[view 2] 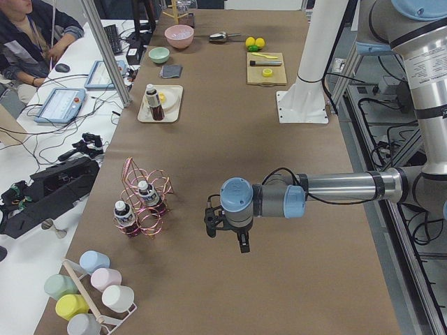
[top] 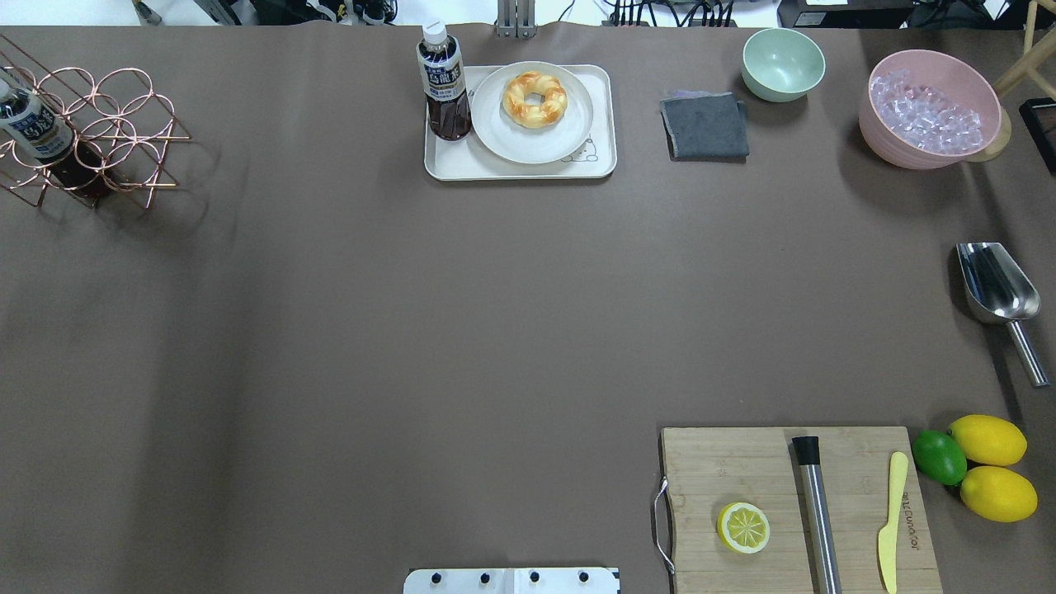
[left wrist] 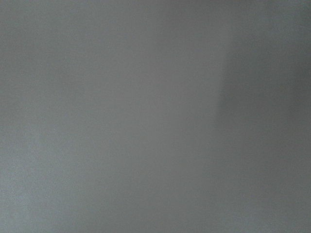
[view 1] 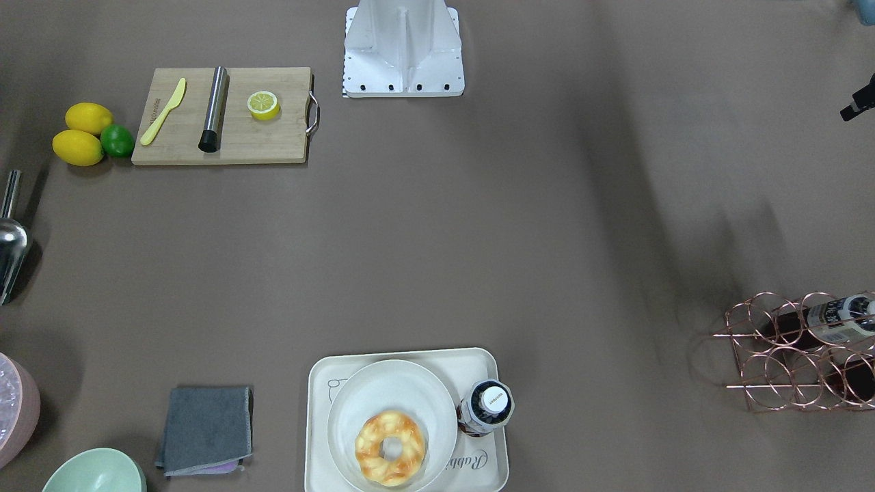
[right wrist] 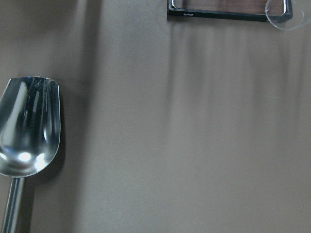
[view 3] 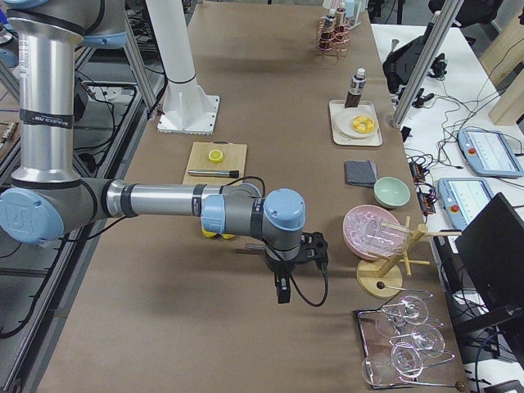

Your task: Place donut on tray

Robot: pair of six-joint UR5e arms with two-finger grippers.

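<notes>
The donut, golden-orange with cream patches, lies on a round off-white plate that sits on the cream tray at the table's far edge from the robot. It also shows in the overhead view, on the tray. A dark drink bottle stands on the tray beside the plate. My left gripper hangs over bare table near the wire rack, far from the tray. My right gripper hangs over the other table end. Both show only in side views, and both are open.
A wooden cutting board holds a halved lemon, a steel tube and a yellow knife. A grey cloth, a green bowl, a pink bowl of ice, a steel scoop and a copper bottle rack stand around.
</notes>
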